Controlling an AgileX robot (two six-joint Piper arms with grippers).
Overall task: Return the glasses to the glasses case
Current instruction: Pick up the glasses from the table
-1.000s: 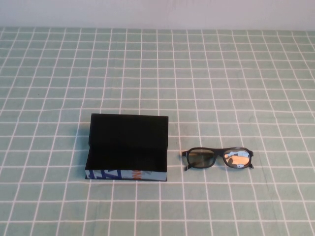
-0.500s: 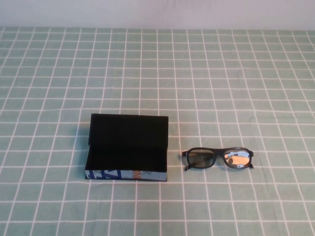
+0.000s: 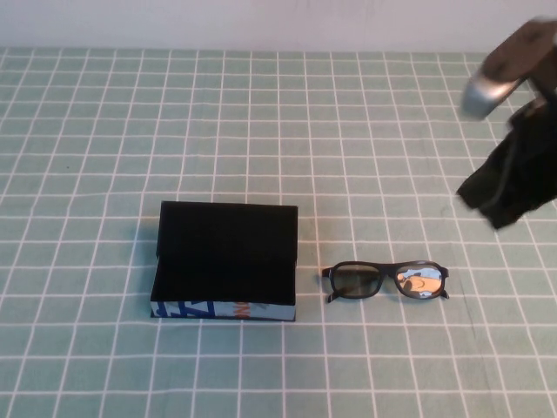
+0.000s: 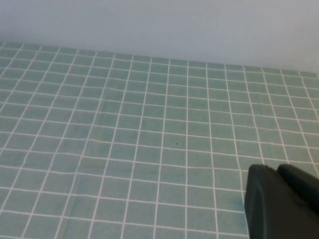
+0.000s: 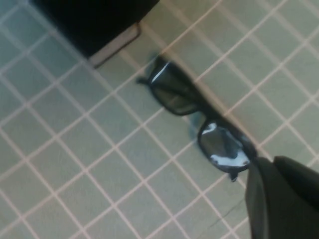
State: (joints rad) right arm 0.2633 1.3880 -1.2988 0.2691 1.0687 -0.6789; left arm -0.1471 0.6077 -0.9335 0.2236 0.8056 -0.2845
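Observation:
The glasses (image 3: pixel 387 280) lie on the green checked cloth, lenses toward the front, just right of the glasses case (image 3: pixel 226 259). The case lies open, black inside, its blue-and-white side with the orange mark facing the front. My right gripper (image 3: pixel 498 209) hangs above the cloth, behind and to the right of the glasses, its fingers together and empty. The right wrist view shows the glasses (image 5: pixel 199 119), a corner of the case (image 5: pixel 94 20) and my right gripper (image 5: pixel 269 162). My left gripper (image 4: pixel 271 169) shows only in the left wrist view, shut over bare cloth.
The green cloth with a white grid (image 3: pixel 261 131) covers the whole table up to a pale wall (image 3: pixel 261 22) at the back. Nothing else stands on it.
My right arm has come into the high view from the upper right, where nothing showed before. The glasses and the case have not moved.

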